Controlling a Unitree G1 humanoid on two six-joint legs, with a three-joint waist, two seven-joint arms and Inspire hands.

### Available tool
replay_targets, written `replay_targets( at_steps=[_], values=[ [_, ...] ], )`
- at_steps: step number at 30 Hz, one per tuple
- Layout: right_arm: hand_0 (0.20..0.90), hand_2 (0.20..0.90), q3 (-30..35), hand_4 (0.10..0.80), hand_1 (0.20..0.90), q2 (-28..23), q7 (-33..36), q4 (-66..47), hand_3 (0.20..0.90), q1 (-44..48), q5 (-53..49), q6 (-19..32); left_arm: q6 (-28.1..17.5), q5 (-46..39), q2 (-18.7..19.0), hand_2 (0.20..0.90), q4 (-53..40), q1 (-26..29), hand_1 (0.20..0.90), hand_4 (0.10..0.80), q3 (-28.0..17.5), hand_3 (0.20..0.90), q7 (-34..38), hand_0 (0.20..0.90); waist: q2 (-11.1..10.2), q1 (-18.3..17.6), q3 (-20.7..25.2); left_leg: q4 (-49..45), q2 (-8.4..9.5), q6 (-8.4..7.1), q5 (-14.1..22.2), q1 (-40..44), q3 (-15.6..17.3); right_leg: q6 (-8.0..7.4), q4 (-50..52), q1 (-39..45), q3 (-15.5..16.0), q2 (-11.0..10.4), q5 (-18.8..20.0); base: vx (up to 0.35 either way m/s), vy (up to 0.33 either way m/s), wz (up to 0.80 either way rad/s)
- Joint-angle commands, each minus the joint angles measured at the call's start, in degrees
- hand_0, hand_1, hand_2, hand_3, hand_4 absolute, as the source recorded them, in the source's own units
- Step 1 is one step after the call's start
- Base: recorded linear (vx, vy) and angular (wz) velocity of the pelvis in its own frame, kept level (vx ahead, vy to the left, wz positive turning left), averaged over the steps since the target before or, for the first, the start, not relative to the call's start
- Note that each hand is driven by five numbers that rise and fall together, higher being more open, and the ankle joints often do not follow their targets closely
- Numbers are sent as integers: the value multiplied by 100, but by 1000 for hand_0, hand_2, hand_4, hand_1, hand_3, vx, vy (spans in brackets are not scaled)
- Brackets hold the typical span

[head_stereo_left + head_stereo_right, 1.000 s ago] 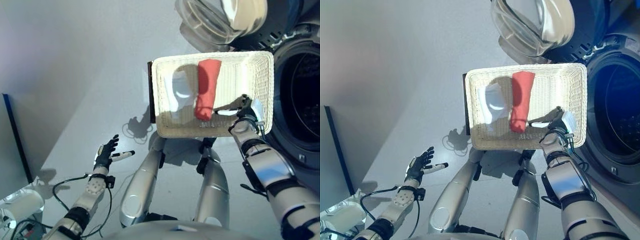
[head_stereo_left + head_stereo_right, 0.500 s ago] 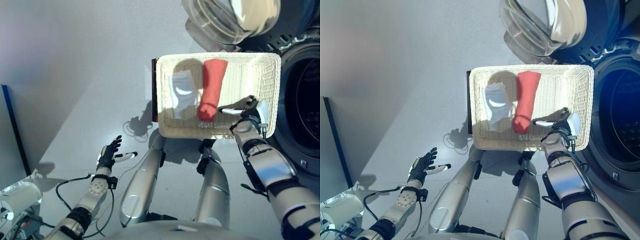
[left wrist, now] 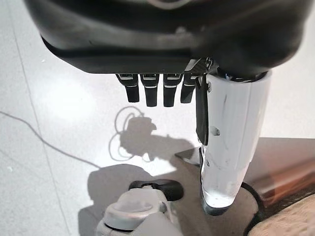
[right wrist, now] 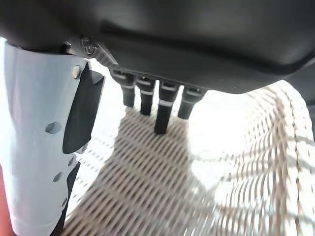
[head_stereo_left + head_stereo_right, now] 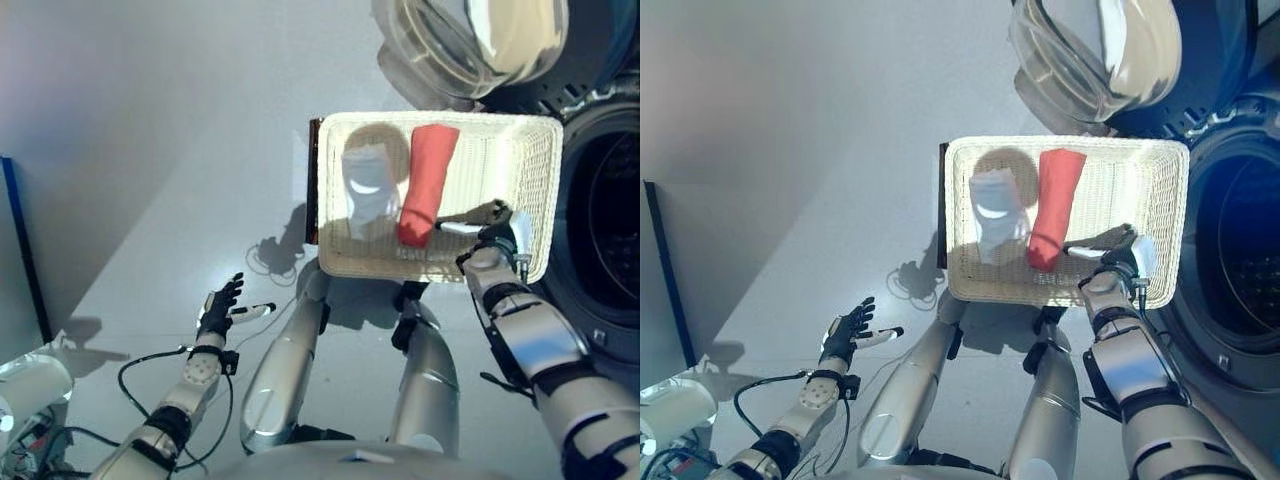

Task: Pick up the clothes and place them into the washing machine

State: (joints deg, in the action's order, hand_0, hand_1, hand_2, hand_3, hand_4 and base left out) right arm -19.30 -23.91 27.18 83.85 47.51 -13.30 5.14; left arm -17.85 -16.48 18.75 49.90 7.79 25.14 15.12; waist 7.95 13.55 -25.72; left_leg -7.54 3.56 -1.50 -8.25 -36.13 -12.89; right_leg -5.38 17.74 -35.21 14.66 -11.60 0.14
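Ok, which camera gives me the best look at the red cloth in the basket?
The right eye view: the red cloth lies whole in the basket, beside the white cloth, with the right hand next to it. The left eye view shows much the same. The right wrist view catches only a red sliver; the left wrist view shows none.

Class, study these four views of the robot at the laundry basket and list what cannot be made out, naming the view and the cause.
1. Washing machine drum: its inside is too dark, and both eye views cut it at the edge.
2. Red cloth: the right wrist view shows only a sliver at the edge, behind the right hand's thumb.
3. Basket: its near wall is partly hidden by the right hand in the eye views.
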Motion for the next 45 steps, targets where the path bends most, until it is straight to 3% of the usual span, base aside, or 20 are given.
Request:
replay_targets(
  at_steps=[1, 7, 28, 34, 44, 45],
  values=[
    [900, 900, 0, 800, 900, 111, -10, -284, 900, -309, 216, 215, -81, 20, 324, 900, 79, -253, 900, 800, -145, 900, 136, 900, -342, 172, 276, -290, 326, -35, 211, -307, 394, -141, -641, 526, -230, -48, 387, 57, -36, 11],
    [900, 900, 134, 800, 900, 184, -95, -145, 900, -499, 202, 162, -50, 53, 322, 900, 92, -284, 900, 800, -116, 900, 31, 900, -550, 263, 441, -283, 320, -10, 248, -191, 291, -134, -713, 719, -121, -23, 337, 42, -38, 7],
    [900, 900, 606, 800, 900, -32, -87, 97, 900, -352, -426, 295, -32, 220, 478, 900, 143, -476, 900, 800, -189, 900, -18, 900, -546, 460, 646, -317, 403, 12, 361, -70, 213, -185, -789, 1009, -27, -81, 261, 32, 10, 6],
    [900, 900, 584, 800, 900, -124, -22, 174, 900, -279, -296, 185, -27, 105, 475, 900, -54, -436, 900, 800, -124, 900, -63, 900, -491, 529, 585, -341, 428, 4, 362, -157, 237, -195, -837, 986, -5, -110, 267, 0, 0, 0],
    [900, 900, 474, 800, 900, -859, 207, 457, 900, 114, 62, -67, -11, 64, 452, 900, -232, -469, 900, 800, 97, 900, -51, 900, -178, 770, 372, -610, 624, 19, 434, -650, 159, -149, -353, 546, 52, -232, 21, 14, 5, 7],
    [900, 900, 432, 800, 900, -935, 238, 500, 900, 170, 134, -117, -23, 58, 462, 900, -304, -476, 900, 800, 120, 900, -39, 900, -174, 780, 364, -690, 646, 12, 652, -674, 143, -174, -208, 499, -1, -252, -185, 92, -20, 33]
  ],
)
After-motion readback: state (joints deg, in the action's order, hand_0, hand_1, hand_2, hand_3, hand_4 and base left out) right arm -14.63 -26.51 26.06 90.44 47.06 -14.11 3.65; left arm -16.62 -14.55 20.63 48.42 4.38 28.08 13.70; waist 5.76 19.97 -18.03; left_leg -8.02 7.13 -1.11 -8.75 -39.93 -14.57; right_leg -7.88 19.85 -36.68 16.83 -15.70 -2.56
